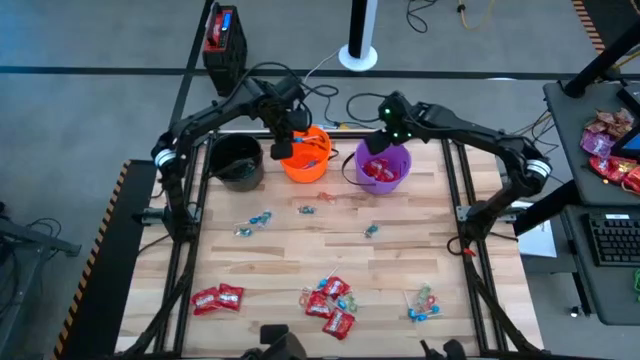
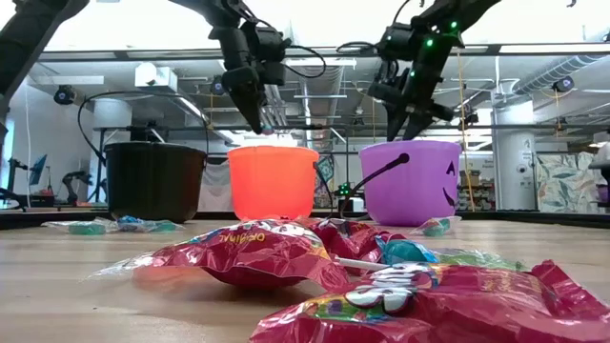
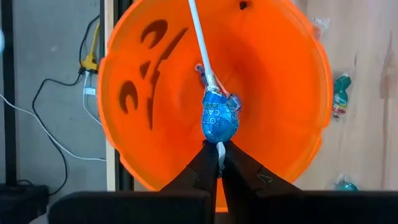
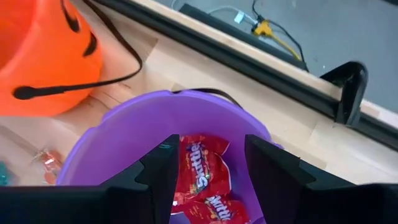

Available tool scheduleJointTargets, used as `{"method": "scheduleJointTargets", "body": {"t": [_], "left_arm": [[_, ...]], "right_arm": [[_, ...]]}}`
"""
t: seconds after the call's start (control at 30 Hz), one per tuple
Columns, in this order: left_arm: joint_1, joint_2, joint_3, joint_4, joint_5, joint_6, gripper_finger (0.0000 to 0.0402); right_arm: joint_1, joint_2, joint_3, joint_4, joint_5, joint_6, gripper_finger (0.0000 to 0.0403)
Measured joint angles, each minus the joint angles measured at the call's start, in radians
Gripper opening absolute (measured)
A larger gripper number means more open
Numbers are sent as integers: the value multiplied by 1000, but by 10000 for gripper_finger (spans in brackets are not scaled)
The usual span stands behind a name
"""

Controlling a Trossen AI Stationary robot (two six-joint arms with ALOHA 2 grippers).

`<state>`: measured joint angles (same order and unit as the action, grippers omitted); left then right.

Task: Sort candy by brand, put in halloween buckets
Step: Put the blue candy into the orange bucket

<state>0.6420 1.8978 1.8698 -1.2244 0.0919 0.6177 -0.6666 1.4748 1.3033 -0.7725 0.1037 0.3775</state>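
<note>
Orange bucket (image 3: 155, 93): black pumpkin face. Purple bucket (image 4: 124, 130): red packets (image 4: 202, 158) with white lettering inside. Third bucket (image 1: 238, 160) black. Lollipop (image 3: 219, 118): blue wrapper, white stick. Tabletop (image 1: 300, 255): pale wood planks, loose red and blue candy.

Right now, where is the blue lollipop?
The blue lollipop is pinched by its wrapper in the left gripper, hanging over the open orange bucket, which stands between the black bucket and purple bucket.

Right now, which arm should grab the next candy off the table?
Probably the right. Its gripper hangs open and empty over the purple bucket. The left gripper is shut on a lollipop above the orange bucket.
</note>
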Motion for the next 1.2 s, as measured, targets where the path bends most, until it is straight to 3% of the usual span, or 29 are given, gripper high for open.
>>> {"method": "scheduleJointTargets", "body": {"t": [0.23, 0.6, 1.0, 1.2], "left_arm": [[2, 28, 0, 16, -1, -28, 0], [5, 80, 0, 19, -3, -35, 0], [36, 93, 0, 28, -3, -17, 0], [58, 91, 0, 23, 58, 18, 0]], "right_arm": [[-4, 12, 19, -3, 6, 7, 173], [-40, -3, 183, -13, 48, -63, 173], [-65, -1, 185, -38, 56, -84, 173], [-65, -1, 184, -37, 53, -71, 173]]}}
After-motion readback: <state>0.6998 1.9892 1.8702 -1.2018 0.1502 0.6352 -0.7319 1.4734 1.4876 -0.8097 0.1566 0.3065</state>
